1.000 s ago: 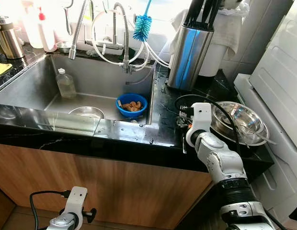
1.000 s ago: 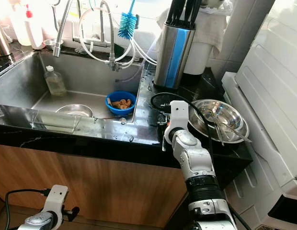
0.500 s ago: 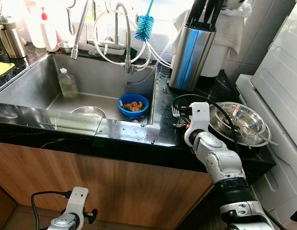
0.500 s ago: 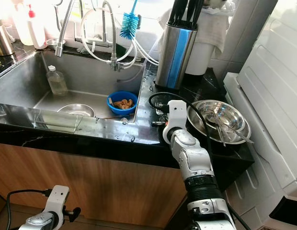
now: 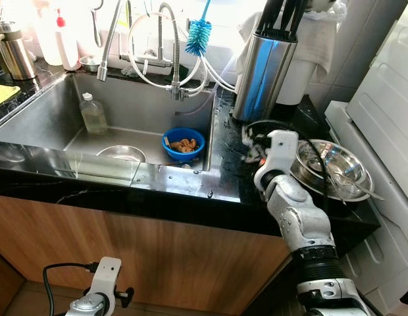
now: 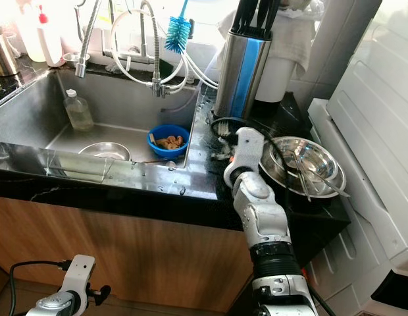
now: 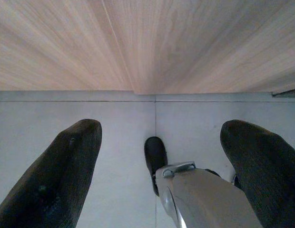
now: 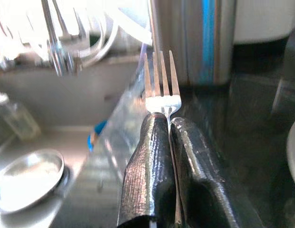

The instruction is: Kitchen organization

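Our right gripper (image 8: 170, 124) pinches a fork (image 8: 162, 85) between its two black fingers (image 8: 150, 161). The fingers are pressed tight together on the handle, and the four prongs stick out past the tips. In the eye views our right gripper (image 5: 253, 146) is over the black counter (image 5: 224, 172), just right of the sink (image 5: 33, 125) and in front of the tall steel holder (image 5: 260, 76). The holder has dark handles poking out of its top. It looks a bit blurry there, so we cannot see the fork well in those views.

Just to the right of our gripper are shiny steel bowls (image 5: 332, 168), stacked on the counter. Thin metal tools lie across the top bowl.

To the left is the sink. Inside it, near the right wall, sits a blue bowl (image 5: 183, 143) with brown bits of food in it. Left of that lies a round steel dish (image 5: 122, 153). Farther back on the left stands a small clear bottle (image 5: 91, 114). A bendy tap (image 5: 172, 49) and white hoses hang over the far side of the sink, and a blue brush (image 5: 197, 36) sticks up beside them. A steel kettle (image 5: 13, 56) stands on the far left of the counter.

Our left gripper (image 7: 159, 166) hangs low in front of the wooden cupboard (image 5: 125, 253). Its two fingers are spread wide apart with nothing between them. Under it we see a pale tiled floor (image 7: 119, 123) and one foot of our own body.
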`<state>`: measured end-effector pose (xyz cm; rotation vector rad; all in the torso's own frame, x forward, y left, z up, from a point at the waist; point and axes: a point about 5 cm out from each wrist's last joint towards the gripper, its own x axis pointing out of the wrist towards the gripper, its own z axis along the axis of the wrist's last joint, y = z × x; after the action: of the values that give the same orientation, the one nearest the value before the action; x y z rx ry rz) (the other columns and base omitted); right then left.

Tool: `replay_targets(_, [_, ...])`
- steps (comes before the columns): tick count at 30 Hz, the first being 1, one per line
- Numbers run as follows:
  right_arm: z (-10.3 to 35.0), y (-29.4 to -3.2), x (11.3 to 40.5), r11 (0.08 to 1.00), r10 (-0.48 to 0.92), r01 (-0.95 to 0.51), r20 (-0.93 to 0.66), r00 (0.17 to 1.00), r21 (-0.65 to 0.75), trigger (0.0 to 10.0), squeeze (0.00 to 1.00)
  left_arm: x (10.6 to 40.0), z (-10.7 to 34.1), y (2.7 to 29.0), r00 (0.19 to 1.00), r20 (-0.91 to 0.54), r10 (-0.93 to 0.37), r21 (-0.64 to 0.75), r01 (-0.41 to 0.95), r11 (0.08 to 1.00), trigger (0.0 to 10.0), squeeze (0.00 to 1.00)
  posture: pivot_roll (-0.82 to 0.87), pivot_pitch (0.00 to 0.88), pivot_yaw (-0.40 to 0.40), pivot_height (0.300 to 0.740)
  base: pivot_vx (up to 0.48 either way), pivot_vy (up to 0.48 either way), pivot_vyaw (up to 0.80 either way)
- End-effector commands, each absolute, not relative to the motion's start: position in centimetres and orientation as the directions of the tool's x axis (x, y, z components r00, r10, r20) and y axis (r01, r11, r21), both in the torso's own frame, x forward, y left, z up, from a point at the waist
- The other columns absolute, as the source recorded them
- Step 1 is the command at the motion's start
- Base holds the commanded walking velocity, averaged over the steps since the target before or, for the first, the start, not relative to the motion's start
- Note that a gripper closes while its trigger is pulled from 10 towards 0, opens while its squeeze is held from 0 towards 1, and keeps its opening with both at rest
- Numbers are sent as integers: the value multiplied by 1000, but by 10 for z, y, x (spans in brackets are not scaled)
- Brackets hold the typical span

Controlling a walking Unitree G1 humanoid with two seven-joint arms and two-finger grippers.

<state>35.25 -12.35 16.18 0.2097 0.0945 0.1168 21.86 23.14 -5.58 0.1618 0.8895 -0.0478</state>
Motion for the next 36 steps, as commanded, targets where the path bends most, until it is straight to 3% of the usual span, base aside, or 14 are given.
replay_targets(1, [169, -126, 350, 968, 111, -102, -25, 994, 231, 10000, 0, 216, -59, 228, 616, -787, 23, 121, 118, 986, 10000, 0, 174, 0, -123, 736, 0, 0, 0])
replay_targets(21, [161, -114, 338, 976, 104, -107, 29, 994, 192, 10000, 0, 210, -63, 228, 591, -806, 39, 137, 122, 983, 10000, 0, 172, 0, -113, 736, 0, 238, 0])
replay_targets(36, [162, -112, 339, 981, 95, -102, 52, 994, 165, 10000, 0, 207, -64, 231, 582, -812, 49, 153, 131, 979, 10000, 0, 177, 0, -109, 736, 0, 409, 0])
